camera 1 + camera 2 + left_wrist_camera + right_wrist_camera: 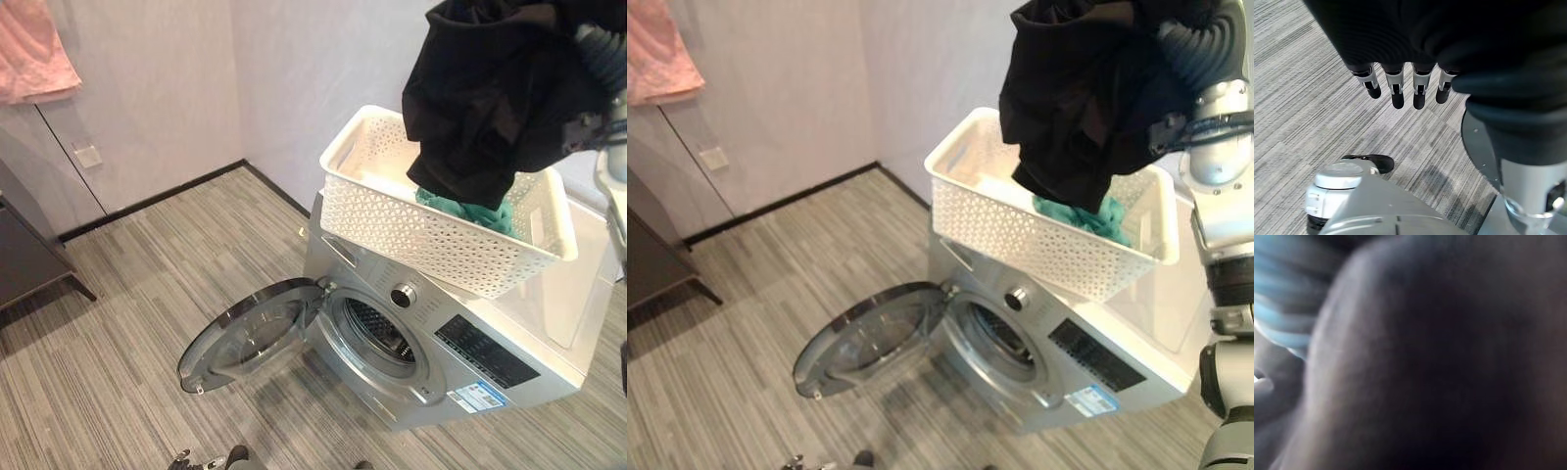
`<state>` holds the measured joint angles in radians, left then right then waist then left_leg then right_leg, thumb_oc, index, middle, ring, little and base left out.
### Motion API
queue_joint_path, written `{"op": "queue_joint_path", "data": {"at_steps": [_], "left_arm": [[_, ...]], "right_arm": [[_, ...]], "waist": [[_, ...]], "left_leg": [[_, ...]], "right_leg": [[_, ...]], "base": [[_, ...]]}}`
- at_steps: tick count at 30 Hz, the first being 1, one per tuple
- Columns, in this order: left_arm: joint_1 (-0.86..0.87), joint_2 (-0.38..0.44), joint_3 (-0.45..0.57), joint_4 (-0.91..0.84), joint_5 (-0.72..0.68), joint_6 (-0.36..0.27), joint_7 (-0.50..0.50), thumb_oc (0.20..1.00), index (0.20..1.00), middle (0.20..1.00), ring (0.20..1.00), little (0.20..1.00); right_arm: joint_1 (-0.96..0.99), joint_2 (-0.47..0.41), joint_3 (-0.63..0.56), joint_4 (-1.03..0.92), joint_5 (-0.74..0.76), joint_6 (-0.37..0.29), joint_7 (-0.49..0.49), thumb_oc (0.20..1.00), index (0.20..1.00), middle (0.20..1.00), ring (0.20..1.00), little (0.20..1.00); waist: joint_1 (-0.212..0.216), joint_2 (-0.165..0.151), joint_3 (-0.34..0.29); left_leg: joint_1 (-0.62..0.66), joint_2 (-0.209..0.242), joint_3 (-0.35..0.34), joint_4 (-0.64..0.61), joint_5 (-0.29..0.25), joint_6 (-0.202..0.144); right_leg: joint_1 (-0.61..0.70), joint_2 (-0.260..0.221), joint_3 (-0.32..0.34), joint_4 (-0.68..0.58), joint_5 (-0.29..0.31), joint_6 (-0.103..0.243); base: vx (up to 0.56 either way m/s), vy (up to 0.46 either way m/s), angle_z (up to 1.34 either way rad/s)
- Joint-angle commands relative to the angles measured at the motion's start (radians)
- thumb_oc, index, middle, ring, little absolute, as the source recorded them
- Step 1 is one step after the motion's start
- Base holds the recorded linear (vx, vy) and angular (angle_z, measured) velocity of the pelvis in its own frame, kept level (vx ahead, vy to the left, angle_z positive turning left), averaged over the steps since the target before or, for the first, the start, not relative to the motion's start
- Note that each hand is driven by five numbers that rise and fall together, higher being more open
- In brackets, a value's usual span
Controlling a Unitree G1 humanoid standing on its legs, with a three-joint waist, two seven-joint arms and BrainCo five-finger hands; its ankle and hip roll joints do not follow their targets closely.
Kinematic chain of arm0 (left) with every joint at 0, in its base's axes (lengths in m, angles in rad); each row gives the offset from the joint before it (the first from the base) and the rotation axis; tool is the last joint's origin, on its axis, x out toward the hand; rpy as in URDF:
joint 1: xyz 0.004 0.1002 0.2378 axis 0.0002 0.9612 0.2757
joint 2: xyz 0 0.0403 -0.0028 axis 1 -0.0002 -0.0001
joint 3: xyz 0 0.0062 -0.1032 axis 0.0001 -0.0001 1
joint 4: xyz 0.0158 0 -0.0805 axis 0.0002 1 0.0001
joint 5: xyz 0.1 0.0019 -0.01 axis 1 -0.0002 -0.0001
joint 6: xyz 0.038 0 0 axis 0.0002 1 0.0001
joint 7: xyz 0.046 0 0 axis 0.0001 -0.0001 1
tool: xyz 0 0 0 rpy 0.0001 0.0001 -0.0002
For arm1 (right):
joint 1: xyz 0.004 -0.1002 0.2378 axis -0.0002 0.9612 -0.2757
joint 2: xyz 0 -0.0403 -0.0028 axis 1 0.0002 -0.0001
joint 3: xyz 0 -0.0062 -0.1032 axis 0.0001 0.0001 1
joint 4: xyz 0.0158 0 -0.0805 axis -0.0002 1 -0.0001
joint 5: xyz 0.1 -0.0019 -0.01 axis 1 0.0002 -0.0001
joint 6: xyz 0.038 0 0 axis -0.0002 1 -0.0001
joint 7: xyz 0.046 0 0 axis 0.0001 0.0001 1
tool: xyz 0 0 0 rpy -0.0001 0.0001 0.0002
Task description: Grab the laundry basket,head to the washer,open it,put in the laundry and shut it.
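Right eye view: black garment (1087, 98) hangs above the laundry basket (1019, 230), hiding the right robot hand's grip; left robot hand (1400, 88) relaxed.

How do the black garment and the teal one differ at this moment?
The black garment hangs lifted above the basket, while the teal garment lies inside it. The black one shows large and draped; of the teal one just a crumpled patch shows. Both are laundry over the open washer.
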<state>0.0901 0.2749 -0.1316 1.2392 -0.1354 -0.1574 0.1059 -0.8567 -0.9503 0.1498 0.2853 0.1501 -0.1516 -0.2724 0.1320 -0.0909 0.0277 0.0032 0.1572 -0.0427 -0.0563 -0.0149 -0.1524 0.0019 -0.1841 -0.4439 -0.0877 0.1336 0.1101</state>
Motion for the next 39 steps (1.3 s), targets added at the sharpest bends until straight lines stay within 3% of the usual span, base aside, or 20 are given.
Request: {"op": "queue_joint_path", "data": {"at_steps": [1, 8, 10, 12, 14, 18, 20, 22, 24, 25, 26, 28, 30, 31, 32, 33, 35, 37, 39], "left_arm": [[-0.049, 0.002, -0.05, 0.075, 0.047, 0.0, 0.019, 1.0, 1.0, 1.0, 1.0, 1.0], [-0.058, 0.003, -0.058, 0.058, 0.073, -0.001, 0.021, 1.0, 1.0, 1.0, 1.0, 1.0], [-0.061, 0.002, -0.069, 0.05, 0.085, -0.002, 0.02, 1.0, 1.0, 1.0, 1.0, 1.0], [-0.069, -0.002, -0.087, 0.051, 0.109, -0.005, 0.016, 1.0, 1.0, 1.0, 1.0, 1.0], [-0.076, 0.001, -0.103, 0.044, 0.131, -0.006, 0.01, 1.0, 1.0, 1.0, 1.0, 1.0], [-0.084, 0.013, -0.121, 0.04, 0.16, 0.004, 0.005, 1.0, 1.0, 1.0, 1.0, 1.0], [-0.08, 0.018, -0.107, 0.043, 0.152, 0.006, 0.007, 1.0, 1.0, 1.0, 1.0, 1.0], [-0.069, 0.022, -0.072, 0.024, 0.131, 0.005, 0.013, 1.0, 1.0, 1.0, 1.0, 1.0], [-0.062, 0.027, -0.062, -0.002, 0.126, 0.0, 0.019, 1.0, 1.0, 1.0, 1.0, 1.0], [-0.061, 0.05, -0.051, -0.114, 0.124, -0.031, 0.045, 1.0, 1.0, 1.0, 1.0, 1.0], [-0.052, 0.054, -0.052, -0.125, 0.125, -0.025, 0.045, 1.0, 1.0, 1.0, 1.0, 1.0], [-0.043, 0.094, -0.042, -0.302, 0.116, -0.065, 0.071, 1.0, 1.0, 1.0, 1.0, 1.0], [-0.012, 0.199, -0.006, -0.686, 0.091, -0.124, 0.105, 1.0, 1.0, 1.0, 1.0, 1.0], [-0.002, 0.202, -0.001, -0.7, 0.09, -0.117, 0.102, 1.0, 1.0, 1.0, 1.0, 1.0], [0.029, 0.259, 0.04, -0.912, 0.092, -0.145, 0.093, 1.0, 1.0, 1.0, 1.0, 1.0], [0.046, 0.281, 0.07, -1.008, 0.087, -0.151, 0.081, 1.0, 1.0, 1.0, 1.0, 1.0], [0.055, 0.3, 0.092, -1.084, 0.095, -0.146, 0.068, 1.0, 1.0, 1.0, 1.0, 1.0], [0.023, 0.357, 0.131, -1.253, 0.153, -0.143, 0.036, 1.0, 1.0, 1.0, 1.0, 1.0], [-0.005, 0.363, 0.14, -1.342, 0.104, -0.124, -0.015, 1.0, 1.0, 1.0, 1.0, 1.0]], "right_arm": [[-0.01, 0.029, -0.094, -0.143, -0.06, -0.051, -0.05, 0.2, 0.2, 0.2, 0.2, 0.2], [0.061, 0.069, -0.18, -0.302, -0.102, -0.07, -0.076, 0.2, 0.2, 0.2, 0.2, 0.2], [0.09, 0.079, -0.213, -0.345, -0.117, -0.069, -0.084, 0.2, 0.2, 0.2, 0.2, 0.2], [0.125, 0.094, -0.233, -0.388, -0.153, -0.062, -0.086, 0.2, 0.2, 0.2, 0.2, 0.2], [0.141, 0.097, -0.236, -0.411, -0.194, -0.05, -0.089, 0.2, 0.2, 0.2, 0.2, 0.2], [0.18, 0.137, -0.239, -0.439, -0.201, -0.049, -0.076, 0.2, 0.2, 0.2, 0.2, 0.2], [0.201, 0.174, -0.218, -0.448, -0.192, -0.054, -0.057, 0.2, 0.2, 0.2, 0.2, 0.2], [0.237, 0.24, -0.181, -0.486, -0.177, -0.066, -0.005, 0.2, 0.2, 0.2, 0.2, 0.2], [0.249, 0.265, -0.168, -0.505, -0.178, -0.074, 0.01, 0.2, 0.2, 0.2, 0.2, 0.2], [0.274, 0.292, -0.144, -0.55, -0.197, -0.097, 0.035, 0.2, 0.2, 0.2, 0.2, 0.2], [0.281, 0.296, -0.147, -0.555, -0.199, -0.096, 0.036, 0.2, 0.2, 0.2, 0.2, 0.2], [0.294, 0.303, -0.121, -0.58, -0.202, -0.121, 0.046, 0.2, 0.2, 0.2, 0.2, 0.2], [0.27, 0.297, -0.066, -0.601, -0.169, -0.141, 0.071, 0.2, 0.2, 0.2, 0.2, 0.2], [0.269, 0.299, -0.064, -0.599, -0.168, -0.141, 0.072, 0.2, 0.2, 0.2, 0.2, 0.2], [0.223, 0.293, -0.013, -0.591, -0.136, -0.14, 0.094, 0.2, 0.2, 0.2, 0.2, 0.2], [0.203, 0.293, 0.016, -0.59, -0.116, -0.14, 0.11, 0.2, 0.2, 0.2, 0.2, 0.2], [0.191, 0.293, 0.031, -0.587, -0.1, -0.134, 0.123, 0.2, 0.2, 0.2, 0.2, 0.2], [0.199, 0.281, 0.044, -0.594, -0.071, -0.118, 0.162, 0.2, 0.2, 0.2, 0.2, 0.2], [0.208, 0.275, 0.049, -0.595, -0.064, -0.099, 0.187, 0.2, 0.2, 0.2, 0.2, 0.2]], "waist": [[0.018, -0.008, 0.01], [0.002, -0.012, 0.022], [-0.007, -0.011, 0.035], [-0.022, -0.005, 0.047], [-0.032, -0.002, 0.056], [-0.05, 0.032, 0.075], [-0.047, 0.044, 0.077], [-0.026, 0.054, 0.06], [-0.014, 0.056, 0.05], [0.012, 0.056, 0.043], [0.015, 0.052, 0.041], [0.042, 0.048, 0.033], [0.099, 0.028, 0.036], [0.098, 0.026, 0.034], [0.129, 0.023, 0.036], [0.14, 0.025, 0.034], [0.141, 0.026, 0.032], [0.14, 0.031, 0.026], [0.14, 0.035, 0.029]], "left_leg": [[0.064, -0.04, 0.08, 0.031, -0.091, 0.09], [0.04, -0.089, 0.105, 0.153, -0.161, 0.121], [0.041, -0.121, 0.118, 0.17, -0.179, 0.143], [0.054, -0.164, 0.128, 0.167, -0.193, 0.169], [0.058, -0.194, 0.139, 0.17, -0.203, 0.189], [0.057, -0.19, 0.165, 0.216, -0.224, 0.231], [0.054, -0.182, 0.187, 0.22, -0.212, 0.241], [0.048, -0.177, 0.23, 0.199, -0.189, 0.247], [0.055, -0.176, 0.228, 0.193, -0.199, 0.244], [0.042, -0.173, 0.254, 0.182, -0.177, 0.245], [0.044, -0.173, 0.258, 0.181, -0.177, 0.244], [0.029, -0.168, 0.278, 0.175, -0.158, 0.235], [-0.006, -0.151, 0.286, 0.178, -0.132, 0.206], [-0.006, -0.149, 0.287, 0.178, -0.132, 0.205], [-0.027, -0.129, 0.301, 0.185, -0.122, 0.189], [-0.037, -0.113, 0.307, 0.189, -0.111, 0.174], [-0.042, -0.096, 0.305, 0.185, -0.098, 0.156], [-0.048, -0.063, 0.287, 0.156, -0.057, 0.115], [-0.06, -0.047, 0.266, 0.147, -0.026, 0.093]], "right_leg": [[0.02, -0.103, 0.032, 0.082, -0.08, 0.091], [0.004, -0.151, 0.071, 0.099, -0.048, 0.108], [-0.027, -0.18, 0.103, 0.126, -0.011, 0.121], [-0.067, -0.228, 0.139, 0.142, 0.082, 0.148], [-0.097, -0.267, 0.153, 0.153, 0.125, 0.151], [-0.095, -0.259, 0.143, 0.293, 0.006, 0.108], [-0.104, -0.245, 0.143, 0.377, -0.015, 0.1], [-0.076, -0.22, 0.083, 0.419, -0.093, 0.077], [-0.056, -0.203, 0.083, 0.438, -0.134, 0.086], [-0.037, -0.174, 0.062, 0.479, -0.178, 0.078], [-0.041, -0.175, 0.067, 0.484, -0.182, 0.077], [-0.009, -0.15, 0.049, 0.47, -0.218, 0.072], [0.036, -0.118, 0.037, 0.41, -0.274, 0.062], [0.037, -0.116, 0.038, 0.407, -0.272, 0.061], [0.063, -0.097, 0.024, 0.318, -0.275, 0.053], [0.081, -0.083, 0.017, 0.271, -0.274, 0.049], [0.1, -0.059, 0.012, 0.225, -0.269, 0.043], [0.138, -0.019, -0.014, 0.158, -0.275, 0.03], [0.159, 0.004, -0.034, 0.13, -0.28, 0.016]], "base": [[-0.03, 0.049, -0.03], [-0.09, 0.131, -0.14], [-0.16, 0.198, -0.15], [-0.2, 0.238, -0.22], [-0.2, 0.206, -0.44], [-0.22, 0.1, -0.52], [-0.2, 0.038, -0.54], [-0.14, -0.006, -0.5], [-0.06, -0.051, -0.57], [-0.08, -0.072, -0.74], [-0.12, -0.11, -0.81], [-0.08, -0.127, -0.56], [-0.14, -0.262, -0.45], [-0.18, -0.358, -0.42], [-0.13, -0.298, -0.35], [-0.15, -0.393, -0.31], [-0.05, -0.199, -0.07], [-0.05, -0.27, 0.13], [-0.06, -0.233, 0.33]]}}
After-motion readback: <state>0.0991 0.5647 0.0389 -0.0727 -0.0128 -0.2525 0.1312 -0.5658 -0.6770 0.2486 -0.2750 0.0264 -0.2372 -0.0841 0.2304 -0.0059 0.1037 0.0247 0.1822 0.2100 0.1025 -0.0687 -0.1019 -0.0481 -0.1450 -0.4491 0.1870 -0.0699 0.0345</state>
